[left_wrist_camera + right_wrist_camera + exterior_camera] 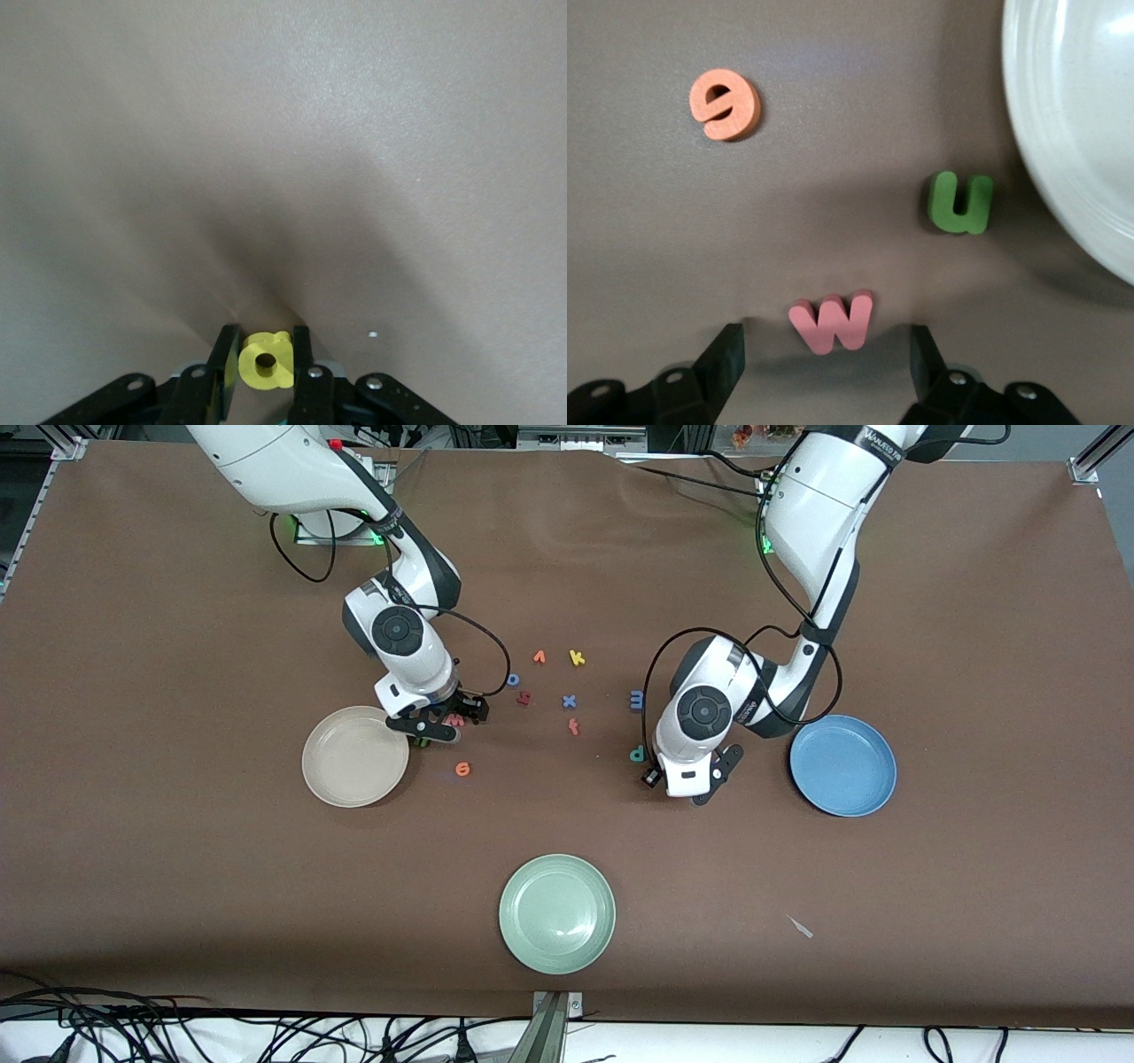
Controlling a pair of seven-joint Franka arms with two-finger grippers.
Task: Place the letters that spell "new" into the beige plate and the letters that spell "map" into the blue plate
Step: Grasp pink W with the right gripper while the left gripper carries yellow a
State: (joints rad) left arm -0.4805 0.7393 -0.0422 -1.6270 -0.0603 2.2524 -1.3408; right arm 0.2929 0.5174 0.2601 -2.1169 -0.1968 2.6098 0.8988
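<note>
Green plate (557, 913) sits nearest the camera on the brown desk (177, 886), mid-width, with nothing in it.

Next row back: beige plate (354, 755) toward the right arm's end, blue plate (842, 765) toward the left arm's end. No letters in either.

Left end effector (266, 359) is low over the desk between the teal p (637, 754) and the blue plate. Its wrist view shows the fingers (302, 354) closed on the yellow a (266, 361), one on each side of it. The p lies on the desk just beside this end effector.

Orange e (462, 768) lies on the desk a little nearer the camera than the right end effector, near the beige plate.

Right end effector (824, 354) is low over the desk just beside the beige plate's rim. Fingers (726, 354) stand apart, one on each side of the pink w (831, 322), which lies flat between them; no contact visible. Green n (959, 203) lies between the w and the beige plate, close to the rim.

Farther back, mid-desk: red f (574, 727), blue x (569, 701), dark red letter (524, 698), periwinkle m (636, 701), blue o (513, 680). Farthest: orange v (539, 657) and yellow k (577, 658).
</note>
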